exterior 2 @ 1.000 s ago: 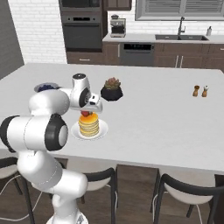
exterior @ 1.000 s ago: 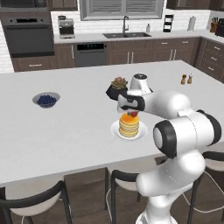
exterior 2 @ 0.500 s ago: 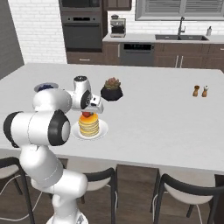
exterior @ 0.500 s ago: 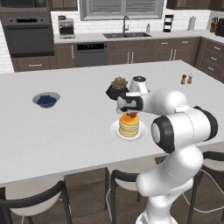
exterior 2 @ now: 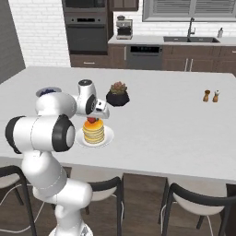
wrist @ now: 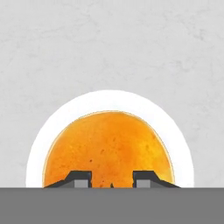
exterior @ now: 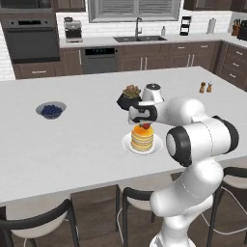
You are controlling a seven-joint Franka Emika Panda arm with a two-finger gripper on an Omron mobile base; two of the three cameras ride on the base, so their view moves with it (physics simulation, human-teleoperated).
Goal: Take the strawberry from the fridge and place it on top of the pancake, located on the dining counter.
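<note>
Now strawberry (exterior: 145,126) is just over pancake (exterior: 142,137); tool (wrist: 112,178) just above, fingers holding it.

- My pincer (exterior: 143,122) has come down a little over the pancake stack (exterior: 142,137); a second ago it sat slightly higher.
- The strawberry (exterior: 145,126) is still between my fingertips, just over the stack, with my jaws standing apart in the hand view.
- My forearm has swung slightly, so the wrist sits slightly lower above the worktop (exterior: 72,144) than it did.
</note>
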